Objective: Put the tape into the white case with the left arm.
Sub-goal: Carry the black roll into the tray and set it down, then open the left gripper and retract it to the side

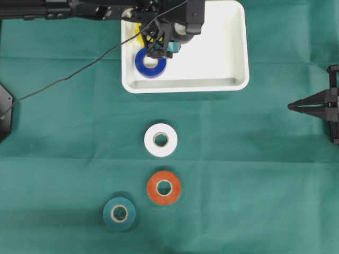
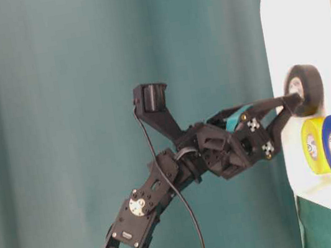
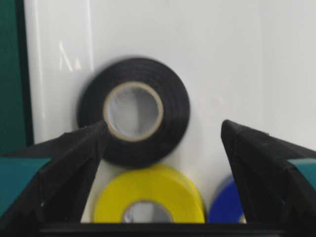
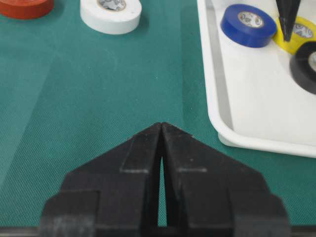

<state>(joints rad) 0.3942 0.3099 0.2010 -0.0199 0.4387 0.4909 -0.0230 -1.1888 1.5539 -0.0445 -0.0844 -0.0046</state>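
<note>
Black tape (image 3: 133, 111) lies flat in the white case (image 1: 233, 47), hole upward, left tool (image 3: 163, 143) spread open around it

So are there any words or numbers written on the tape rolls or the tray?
None can be read.
White case: plain, no writing.
Blue tape, yellow tape, black tape, white tape, orange tape, teal tape: no readable print; faint marks inside the blue roll's core are too small to read.
Left gripper, right gripper: no labels visible.
</note>
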